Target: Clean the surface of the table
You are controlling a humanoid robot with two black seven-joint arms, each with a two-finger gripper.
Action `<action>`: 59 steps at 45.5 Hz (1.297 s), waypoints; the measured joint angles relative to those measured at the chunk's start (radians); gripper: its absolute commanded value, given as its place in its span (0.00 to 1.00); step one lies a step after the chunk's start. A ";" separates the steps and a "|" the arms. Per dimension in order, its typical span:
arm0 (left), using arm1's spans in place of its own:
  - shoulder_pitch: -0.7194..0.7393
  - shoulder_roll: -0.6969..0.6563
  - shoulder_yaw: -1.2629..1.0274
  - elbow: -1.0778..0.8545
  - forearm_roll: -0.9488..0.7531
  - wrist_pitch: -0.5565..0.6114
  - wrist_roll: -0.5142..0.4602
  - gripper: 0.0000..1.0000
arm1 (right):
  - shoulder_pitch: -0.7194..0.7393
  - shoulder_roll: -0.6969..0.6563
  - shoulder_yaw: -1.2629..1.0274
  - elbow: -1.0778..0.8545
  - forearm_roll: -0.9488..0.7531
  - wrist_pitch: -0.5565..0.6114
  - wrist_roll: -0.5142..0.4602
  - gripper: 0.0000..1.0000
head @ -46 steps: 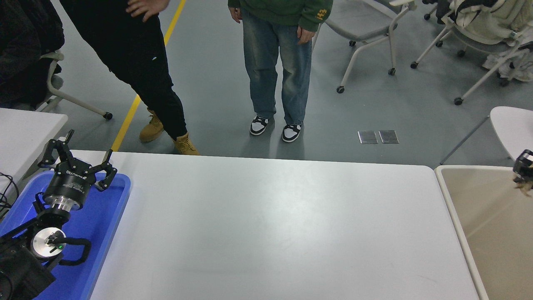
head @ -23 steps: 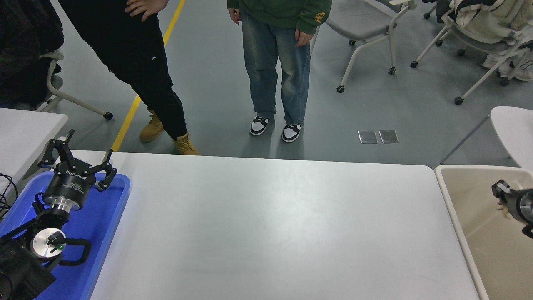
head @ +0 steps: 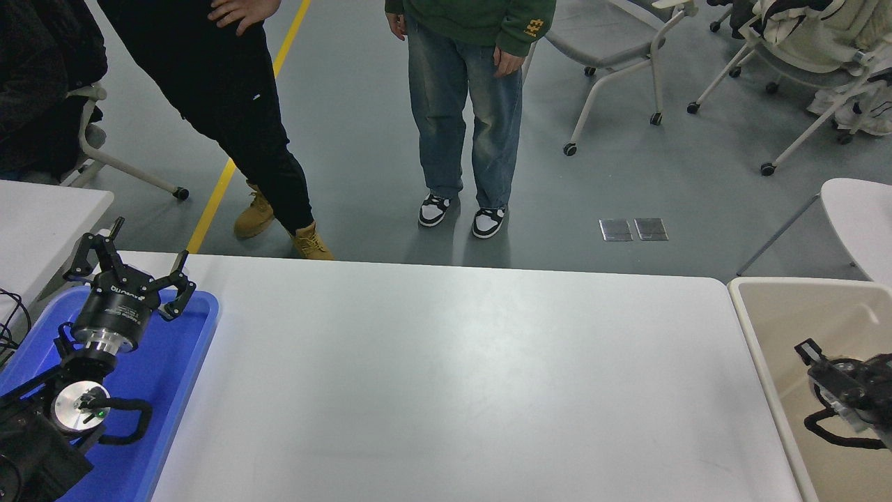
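Across the middle of your view lies the counter [head: 446, 376], glossy, rigid and slick; nothing on it offers a hold, so judge it as a surface to sweep. Your left end effector [head: 132, 268] sits spread above the blue tray [head: 178, 390]. Your right end effector [head: 815, 359] hangs over the beige bin [head: 773, 362]; its state you cannot tell.

Left arm [head: 42, 418]: black, with a silver wrist ring and a round silver cap — a green light on it.
Left gripper [head: 132, 268]: black linkage fingers, pale lettering on the body.
Right arm [head: 847, 397]: black, looped cable.
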 measured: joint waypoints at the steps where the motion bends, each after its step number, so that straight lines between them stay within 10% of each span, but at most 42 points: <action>1: 0.000 0.000 0.000 0.000 0.000 0.000 0.000 1.00 | 0.000 0.001 0.001 -0.001 0.005 -0.002 0.000 1.00; 36: -0.001 0.000 0.000 0.000 0.000 0.000 0.000 1.00 | 0.021 -0.166 0.021 0.096 0.152 -0.011 0.002 1.00; 59: 0.000 0.000 0.000 0.000 0.000 0.000 0.000 1.00 | -0.007 -0.295 0.616 0.517 0.159 -0.018 0.005 1.00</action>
